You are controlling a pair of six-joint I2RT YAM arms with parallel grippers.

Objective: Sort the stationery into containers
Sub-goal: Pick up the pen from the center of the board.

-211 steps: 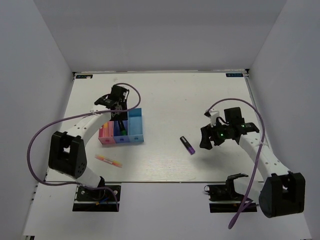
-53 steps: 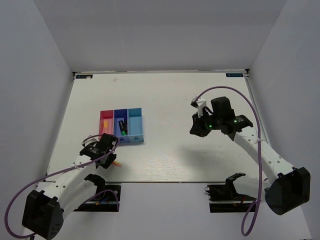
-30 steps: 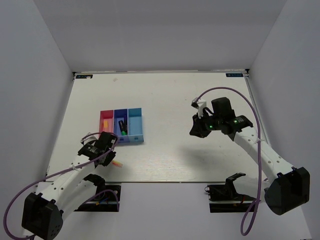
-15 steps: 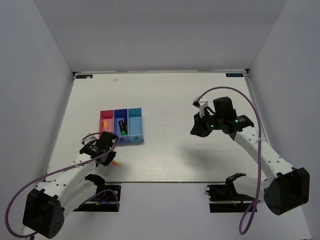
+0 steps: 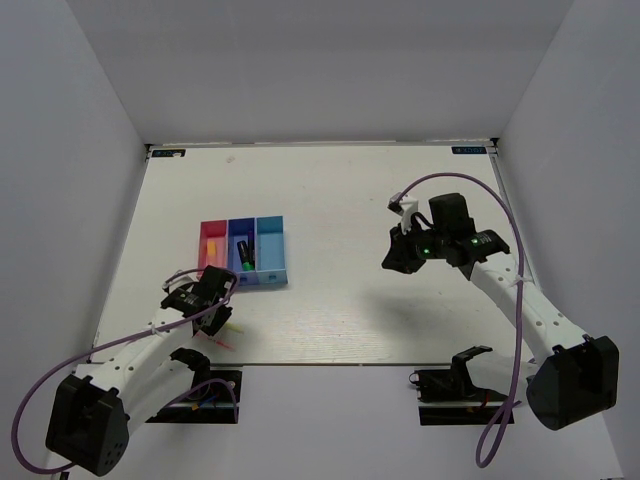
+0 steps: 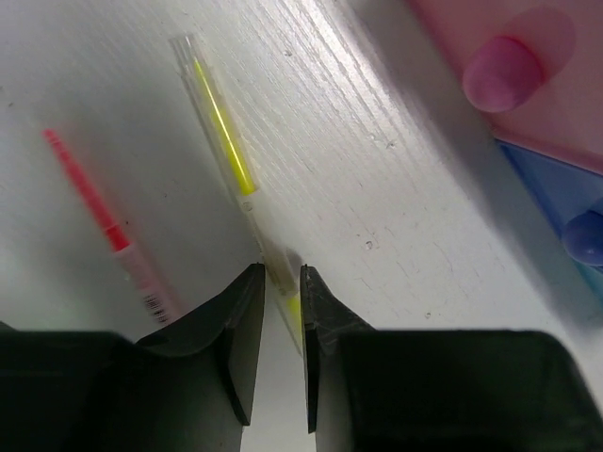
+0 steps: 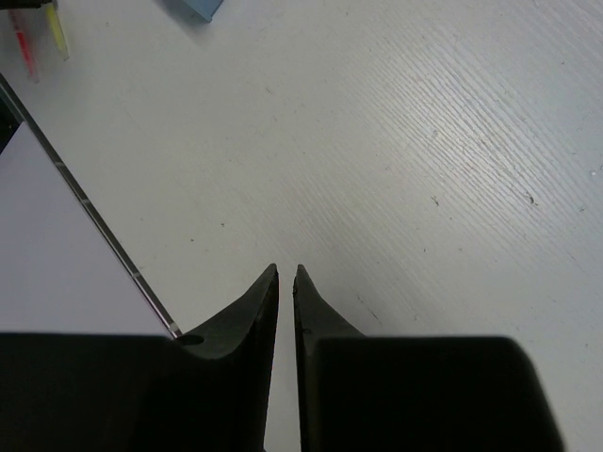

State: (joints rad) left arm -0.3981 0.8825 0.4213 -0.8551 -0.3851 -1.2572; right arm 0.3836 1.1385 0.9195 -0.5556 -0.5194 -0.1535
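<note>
A thin yellow pen (image 6: pixel 221 122) lies on the table with its near end between the fingertips of my left gripper (image 6: pixel 281 273), whose jaws are slightly open around it. A thin pink-red pen (image 6: pixel 94 202) lies loose just to its left, and it shows near the table's front edge (image 5: pixel 222 343). My left gripper (image 5: pixel 213 318) is in front of the three joined containers. The dark blue bin (image 5: pixel 240 280) holds a green marker with a black cap (image 5: pixel 243 252). The pink bin (image 5: pixel 213 268) holds a small orange piece. Over bare table, my right gripper (image 7: pixel 286 270) is shut with nothing between its fingers.
The light blue bin (image 5: pixel 270 255) is on the right of the row. The table's front edge (image 5: pixel 300 362) runs close to the left gripper. My right arm (image 5: pixel 393 262) hangs over the right half of the table. White walls enclose the table.
The left gripper has moved a long way toward the front edge. The pink-red pen now lies apart from the yellow one, closer to the edge. The right arm has moved and risen a little.
</note>
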